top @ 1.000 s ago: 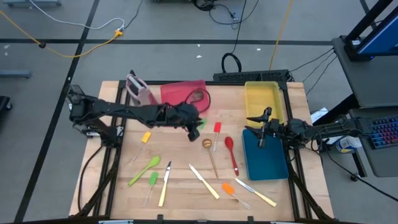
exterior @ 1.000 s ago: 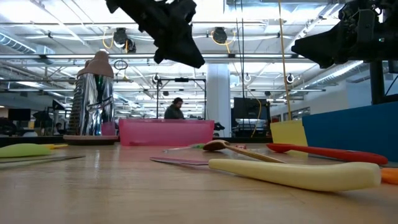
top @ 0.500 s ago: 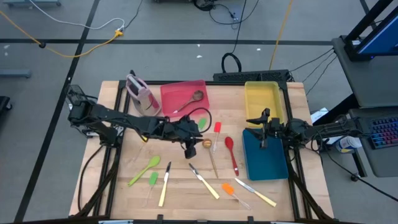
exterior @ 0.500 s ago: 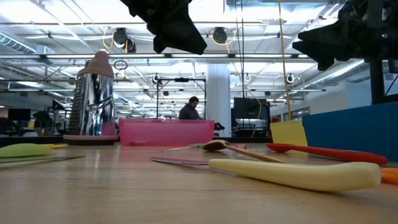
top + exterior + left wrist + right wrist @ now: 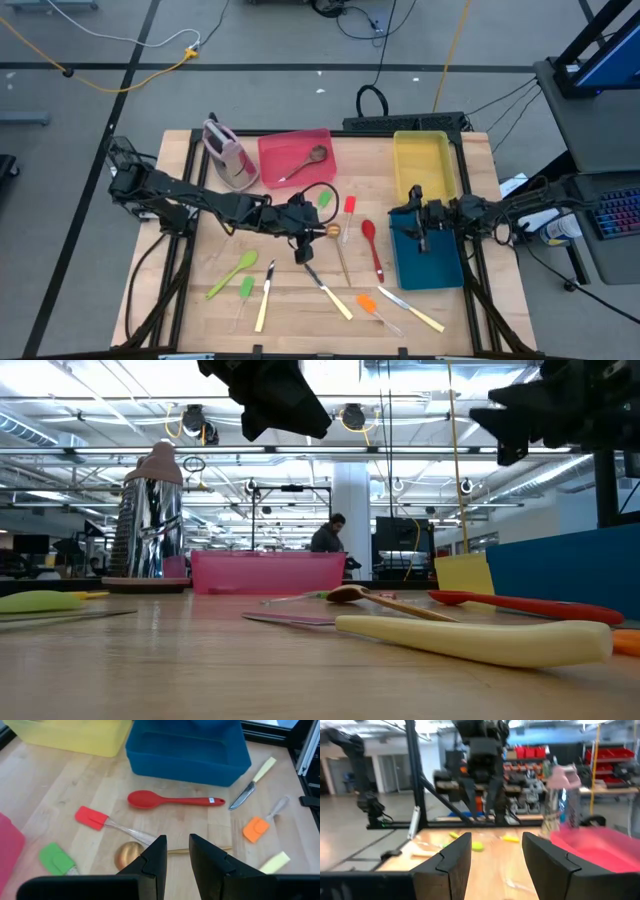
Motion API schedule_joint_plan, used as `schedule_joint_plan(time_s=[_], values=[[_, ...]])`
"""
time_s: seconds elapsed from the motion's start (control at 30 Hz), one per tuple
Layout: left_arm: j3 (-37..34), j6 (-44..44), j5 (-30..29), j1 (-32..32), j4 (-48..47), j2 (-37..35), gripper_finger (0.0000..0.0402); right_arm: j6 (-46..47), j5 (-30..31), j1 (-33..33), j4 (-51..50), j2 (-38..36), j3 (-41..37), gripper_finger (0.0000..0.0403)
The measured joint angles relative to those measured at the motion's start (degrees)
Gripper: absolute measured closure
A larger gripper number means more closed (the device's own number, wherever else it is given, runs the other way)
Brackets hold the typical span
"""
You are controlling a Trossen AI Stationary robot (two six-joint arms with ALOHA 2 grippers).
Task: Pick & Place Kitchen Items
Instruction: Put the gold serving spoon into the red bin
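Kitchen items lie flat across the wooden table: a red spoon, a wooden spoon, red and green spatulas, a green spoon, cream-handled knives and an orange spatula. Another wooden spoon lies in the red tray. My left gripper hangs open above the table's middle, just short of the wooden spoon's bowl, with nothing between its fingers. My right gripper is open over the blue tray, holding nothing.
A yellow tray stands at the back right, behind the blue one. A pink-and-grey upright container stands at the back left beside the red tray. In the low view a person shows far behind the table.
My left gripper has swung from beside the red tray toward the table's near edge, staying open and above the table. My right gripper has tipped upward and risen a little over the blue tray. The person in the background has walked to the right.
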Motion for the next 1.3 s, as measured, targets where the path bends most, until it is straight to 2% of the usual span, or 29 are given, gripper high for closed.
schedule_joint_plan(time_s=[0.13,0.27,0.53,0.6,0.83,1.1,1.3], values=[[0.0,-0.2,0.0,0.0,0.0,0.0,0.0314,-0.4,0.0,1.4,5.3,4.1,0.1,0.0234],[0.0,-2.7,0.0,0.0,0.5,0.0,0.0314,-0.7,0.1,1.9,5.9,7.4,2.0,0.0234],[0.1,-22.6,-0.1,-1.0,5.6,0.8,0.0314,-1.3,0.2,1.9,4.1,13.9,5.3,0.0234],[0.1,-25.2,0.0,-1.6,6.5,1.3,0.0314,-1.5,0.2,1.9,4.1,15.1,5.7,0.0234],[0.1,-33.3,-1.0,-2.9,9.9,5.4,0.0314,-1.7,0.4,1.9,4.5,15.5,5.8,0.0234],[-0.1,-33.9,-0.1,-2.5,10.7,9.5,0.0314,-2.1,0.4,1.8,4.5,15.9,5.8,0.0234],[0.1,-39.0,-0.2,-2.5,12.2,14.3,0.0314,-3.3,1.5,1.7,5.2,15.8,5.7,0.0234]])
